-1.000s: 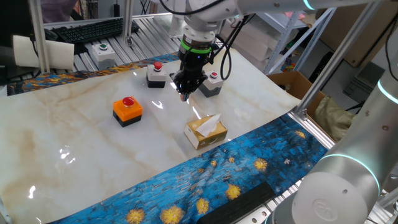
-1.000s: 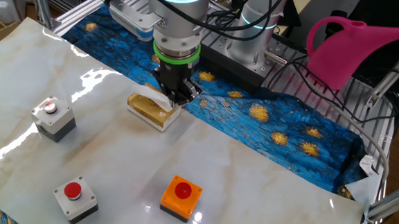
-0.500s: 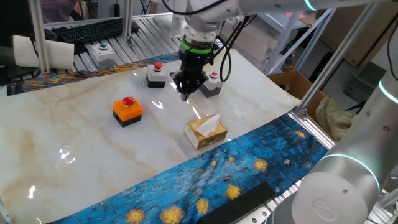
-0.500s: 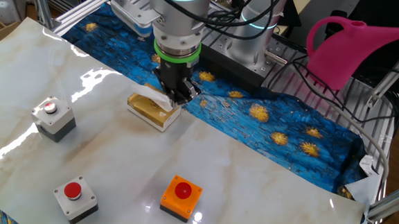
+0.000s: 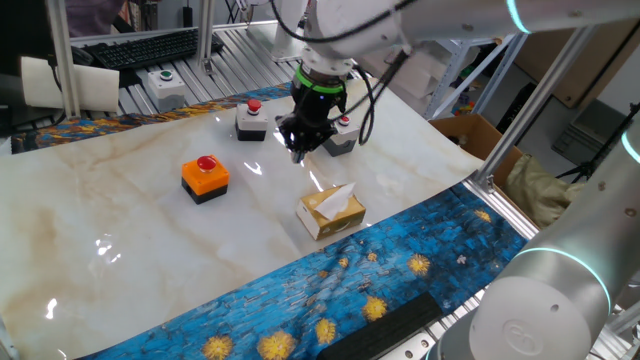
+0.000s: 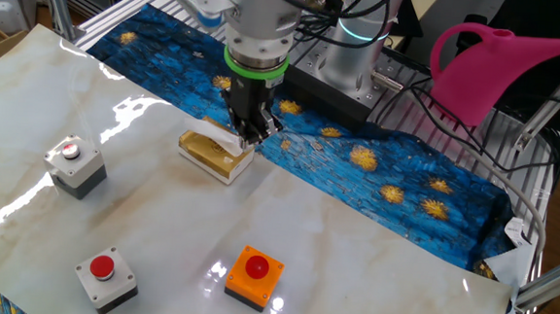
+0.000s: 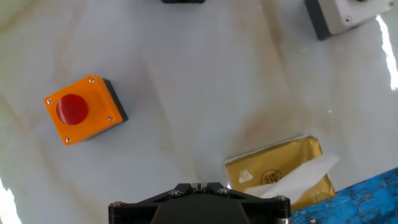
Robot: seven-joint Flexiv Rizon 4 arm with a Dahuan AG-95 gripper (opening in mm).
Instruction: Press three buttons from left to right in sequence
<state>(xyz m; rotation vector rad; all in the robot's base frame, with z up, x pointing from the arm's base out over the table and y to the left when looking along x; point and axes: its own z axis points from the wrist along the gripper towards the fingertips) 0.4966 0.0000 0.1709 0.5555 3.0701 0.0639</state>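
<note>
The orange button box (image 5: 205, 176) on its black base stands at the left of the marble table; it also shows in the other fixed view (image 6: 254, 275) and in the hand view (image 7: 81, 111). Two grey button boxes stand further back, one (image 5: 252, 120) in the middle and one (image 5: 341, 135) partly hidden behind the arm; both show in the other fixed view (image 6: 75, 164) (image 6: 105, 278). My gripper (image 5: 297, 152) hangs above the table between the grey boxes and the tissue box, right of the orange box, touching nothing. Its fingers (image 7: 199, 186) meet at the tips, empty.
A yellow tissue box (image 5: 330, 210) lies just in front of the gripper, also in the hand view (image 7: 280, 174). A pale box with a green button (image 5: 165, 85) and a keyboard (image 5: 140, 45) sit behind the table. A pink watering can (image 6: 490, 68) stands off the table.
The arm's upper part has turned and the gripper has shifted only slightly above the table. The buttons and the tissue box have not moved.
</note>
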